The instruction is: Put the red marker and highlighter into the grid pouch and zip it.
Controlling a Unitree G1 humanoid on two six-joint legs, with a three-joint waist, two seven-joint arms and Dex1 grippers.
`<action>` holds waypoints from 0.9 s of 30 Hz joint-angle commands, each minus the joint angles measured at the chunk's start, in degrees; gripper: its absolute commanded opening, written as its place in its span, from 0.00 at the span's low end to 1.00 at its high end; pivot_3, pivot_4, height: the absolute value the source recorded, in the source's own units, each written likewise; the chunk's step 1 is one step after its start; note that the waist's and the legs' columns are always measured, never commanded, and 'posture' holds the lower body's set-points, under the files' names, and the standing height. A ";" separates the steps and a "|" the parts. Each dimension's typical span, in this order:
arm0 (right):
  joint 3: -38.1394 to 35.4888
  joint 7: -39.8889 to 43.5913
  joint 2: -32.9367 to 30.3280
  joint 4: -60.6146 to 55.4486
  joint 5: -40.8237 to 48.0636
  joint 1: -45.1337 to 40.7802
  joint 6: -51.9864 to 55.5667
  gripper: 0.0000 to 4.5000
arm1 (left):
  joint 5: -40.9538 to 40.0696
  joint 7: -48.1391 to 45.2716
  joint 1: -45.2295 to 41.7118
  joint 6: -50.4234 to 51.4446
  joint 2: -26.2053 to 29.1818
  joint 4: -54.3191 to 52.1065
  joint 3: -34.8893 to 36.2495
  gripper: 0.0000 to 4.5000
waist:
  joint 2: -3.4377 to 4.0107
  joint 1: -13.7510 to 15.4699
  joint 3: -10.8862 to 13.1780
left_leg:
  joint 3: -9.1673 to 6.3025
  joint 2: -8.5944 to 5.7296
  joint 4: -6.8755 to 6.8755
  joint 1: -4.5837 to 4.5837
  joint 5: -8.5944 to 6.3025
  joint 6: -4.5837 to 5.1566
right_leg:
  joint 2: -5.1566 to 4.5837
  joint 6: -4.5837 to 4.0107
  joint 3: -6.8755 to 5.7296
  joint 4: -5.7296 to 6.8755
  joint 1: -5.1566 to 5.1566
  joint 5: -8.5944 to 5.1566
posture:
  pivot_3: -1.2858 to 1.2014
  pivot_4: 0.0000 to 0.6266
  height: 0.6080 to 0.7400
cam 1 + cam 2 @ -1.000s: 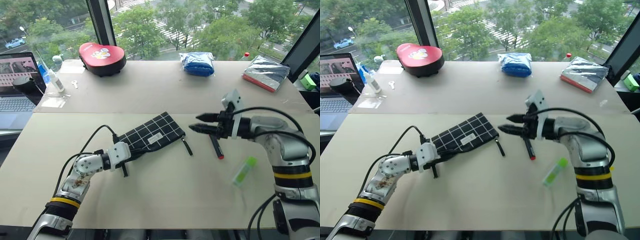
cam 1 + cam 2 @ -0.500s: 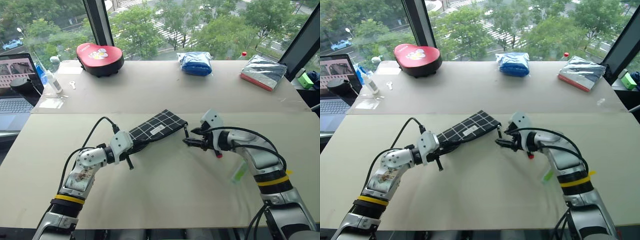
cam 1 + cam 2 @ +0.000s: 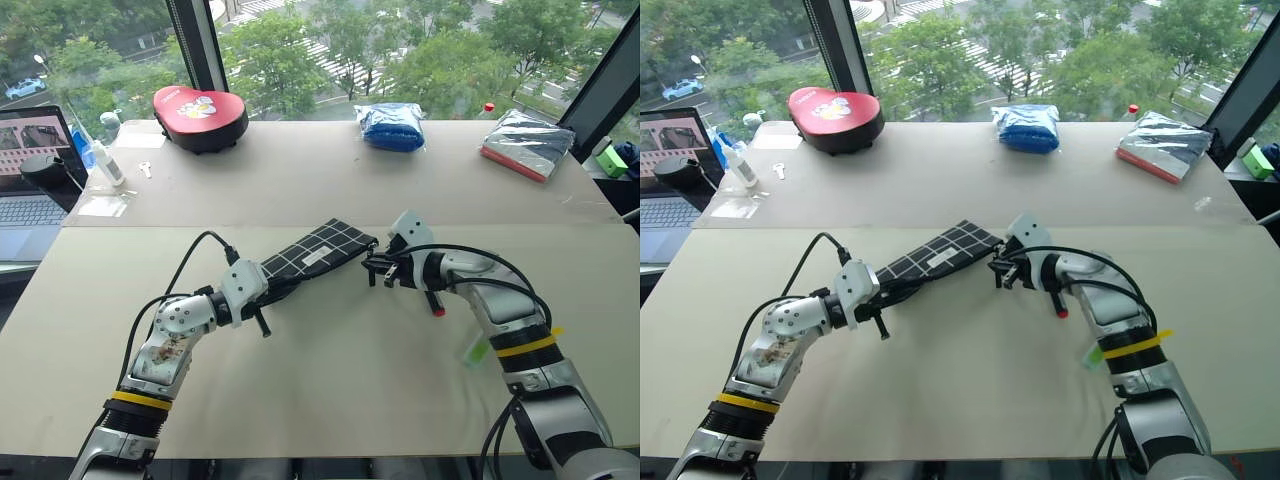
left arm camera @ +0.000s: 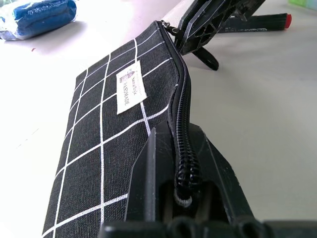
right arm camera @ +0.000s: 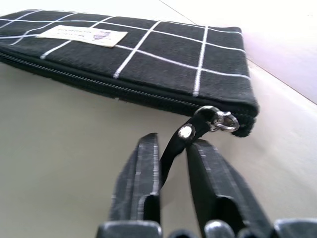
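I see the pouch [image 3: 318,256] held tilted off the surface [image 3: 330,390] by my left gripper, label side up, stretched between my two arms. My left gripper [image 4: 181,186] is clamped on the near end of the pouch, right on the zipper seam; the left wrist view shows the zipper teeth running out from between the two fingers. My right gripper [image 5: 171,163] sits at the far end, its fingers closing on the black pull cord [image 5: 174,144], which hangs from the metal ring at the zipper slider. In the right wrist view the zipper line looks closed along the stretch I can see.

The marker [image 3: 432,300] lies on the surface just behind my right forearm, its red end pointing toward me, apart from the pouch. The highlighter [image 3: 477,349] lies further to the right, partly hidden by my right arm, also loose on the surface.

On the far surface sit a red pad [image 3: 201,108], a blue wrapped bundle [image 3: 391,125] and a silver packet [image 3: 530,143] on the right. A laptop [image 3: 32,175] stands at the far left edge, with a small bottle [image 3: 104,160] beside it.
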 commanded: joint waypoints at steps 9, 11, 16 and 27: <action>0.83 3.32 1.28 -5.94 1.63 -0.95 0.10 0.01 | -0.79 0.84 -0.81 1.15 -1.08 -2.67 0.98 0.00 | 0.00 0.00 0.00 | 0.00 0.00 0.00 0.00 0.00 0.00 | 0.00 0.00 0.00 0.00 0.00 0.00 | 0.52 0.24 1.00; 2.30 4.20 1.21 -7.35 1.14 -0.53 0.10 0.01 | -0.78 0.80 -0.78 1.40 -1.16 -2.93 1.05 0.00 | 0.00 0.00 0.00 | 0.00 0.00 0.00 -0.07 0.01 -0.02 | 0.00 0.00 0.00 0.02 -0.10 0.00 | 0.52 0.24 1.00; 4.40 5.08 3.64 -8.67 1.70 -1.90 0.75 0.01 | -0.89 0.73 -1.13 2.19 -1.35 -3.39 1.08 0.00 | 0.00 -0.05 0.00 | 0.00 -0.01 0.04 -0.42 0.19 -0.32 | 0.00 -0.02 0.01 0.09 -0.42 0.01 | 0.52 0.24 1.00; 7.84 7.59 8.92 -10.48 4.60 -2.84 4.04 0.01 | -0.85 1.20 -1.30 3.31 -2.04 -4.15 1.28 0.00 | 0.00 -0.06 0.00 | 0.00 -0.01 0.07 -0.55 0.22 -0.38 | 0.00 -0.03 0.00 0.12 -0.54 0.02 | 0.52 0.24 1.00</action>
